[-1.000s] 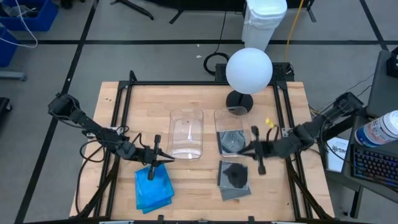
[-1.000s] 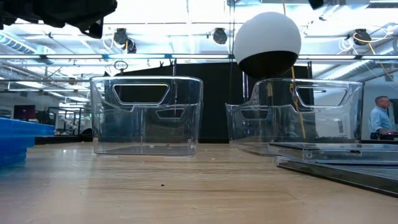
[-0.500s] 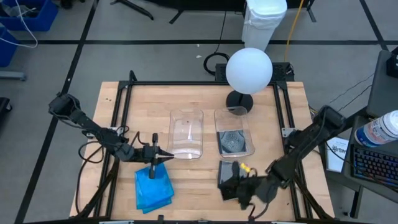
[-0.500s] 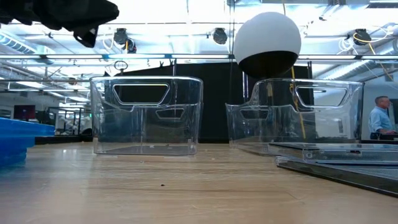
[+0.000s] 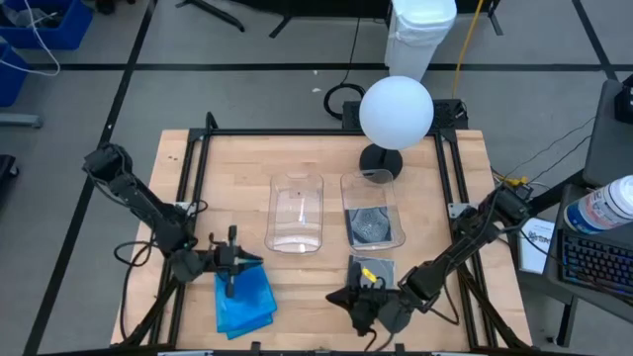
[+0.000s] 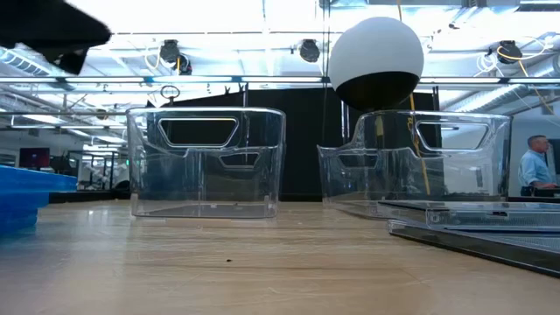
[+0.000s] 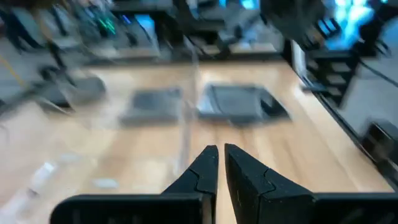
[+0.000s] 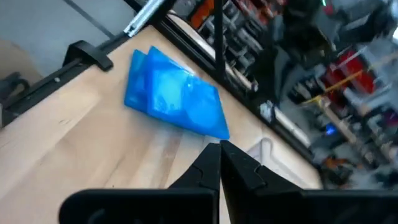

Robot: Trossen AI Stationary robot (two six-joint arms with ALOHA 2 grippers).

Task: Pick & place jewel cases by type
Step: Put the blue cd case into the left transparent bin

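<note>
Pale wood-plank counter (image 5: 188,178), black rails running along its edges. At its near left corner lies a loose stack of blue jewel cases (image 5: 244,303), flat translucent plastic squares fanned a little out of line, their outer edges close to the counter's front and left rails. The left pincer (image 5: 234,262) hangs over the top of that stack, fingers (image 7: 200,175) pressed together, gripping nothing.

Over to the right side: the dark grey jewel cases (image 5: 374,269) sit near the front edge, thin smoky plastic, mostly covered by the right arm. From counter level they read as flat slabs (image 6: 472,229), one on another. The right pincer (image 5: 354,300) hovers at their left front corner, fingers (image 8: 211,167) closed tip to tip and empty; its own camera looks across bare wood toward the blue stack (image 8: 176,101).

Mid-counter stand two clear tubs, rigid see-through plastic with rounded corners and cut-out handles. The left tub (image 5: 296,214) shows only wood through its floor. The right tub (image 5: 371,213) holds one grey case (image 5: 370,225) with its disc showing, lying flat on the bottom. A narrow strip of wood runs between the tubs; open wood lies between the two stacks in front.

Behind the right tub, a white globe lamp (image 5: 396,111) on a round black base.
</note>
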